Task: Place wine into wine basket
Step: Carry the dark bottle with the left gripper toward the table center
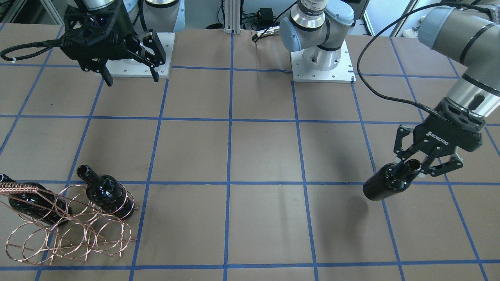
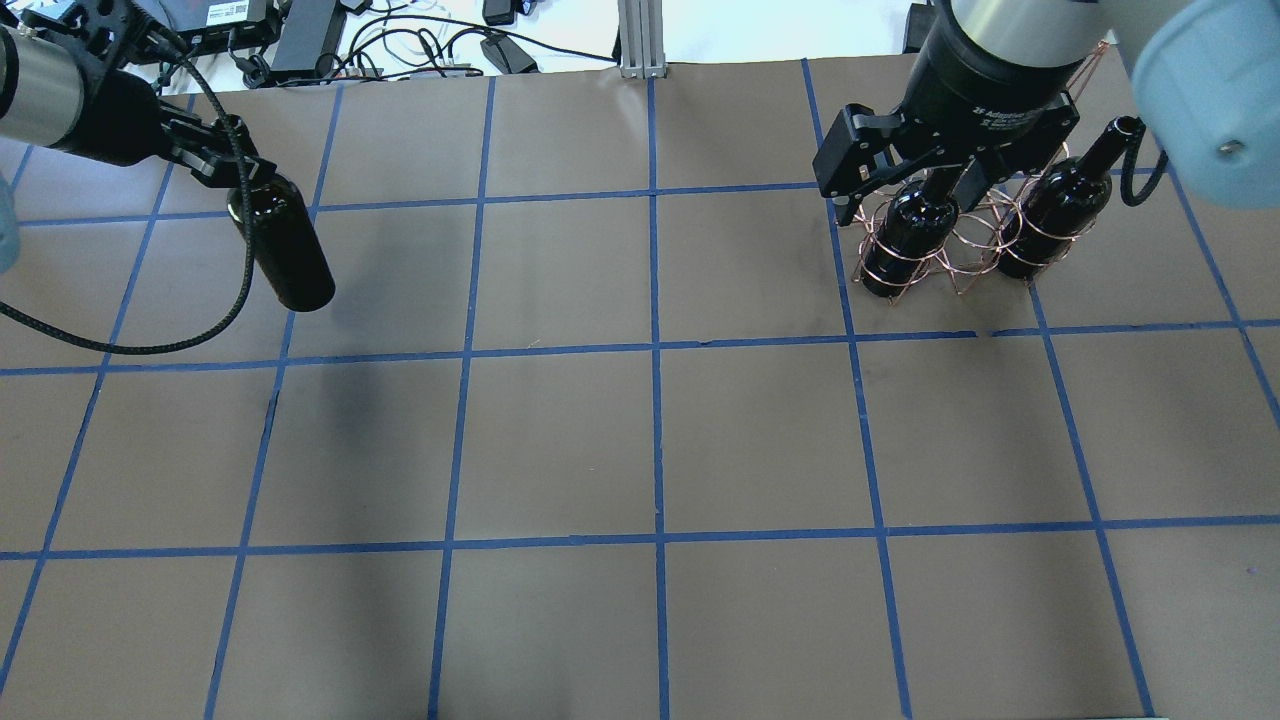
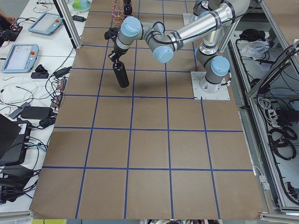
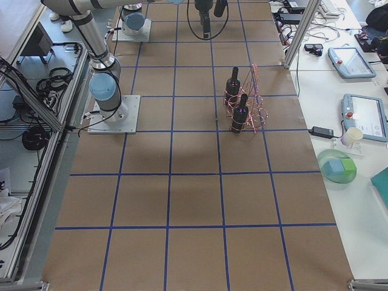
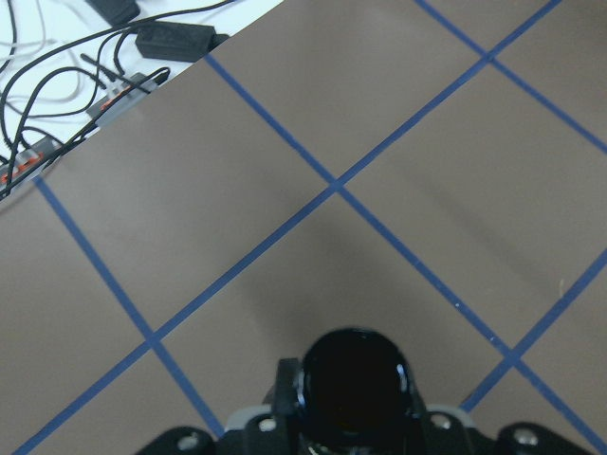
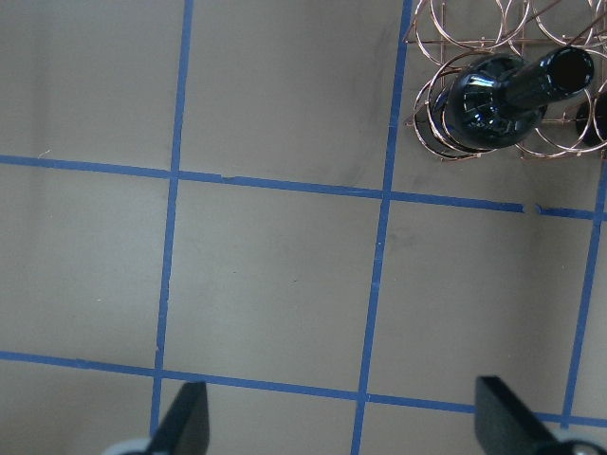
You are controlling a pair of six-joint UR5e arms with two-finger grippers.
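Two arms: both reach over one table point(image 2: 560, 440); one carries a load, the other hangs idle
Surface: brown paper over the whole top, ruled into large squares by blue tape point(image 2: 656, 400); soft shadows of the arms lie across it
Room: white benches point(image 4: 364, 212) run along one long side of the table, strewn with teach pendants point(image 4: 359, 118), cables and power bricks; an aluminium post point(image 2: 640, 35) stands at the table's edge on the operators' side; a pale mounting plate point(image 1: 340, 76) sits under an arm's base
Wine basket point(image 1: 74, 230): copper wire rings in rows with a braided handle point(image 1: 17, 189); it stands on the paper at the robot's right end of the table
In the basket: two glossy dark bottles, necks up, each hooped by the wire; one bottle point(image 1: 107, 195) sits at an end ring, the second bottle point(image 1: 35, 205) just beside the handle
Wine point(image 1: 384, 183): a third black bottle, hanging tilted with its base lowest and clear of the paper; it is at the robot's left end, well apart from the wine basket
Left gripper point(image 1: 410, 166): fingers clamped on the wine's neck; in its wrist view the bottle fills the bottom edge
Right gripper point(image 1: 133, 80): jaws spread wide with nothing between them; it is held high above the table, and the wine basket shows in the upper right corner of its wrist view
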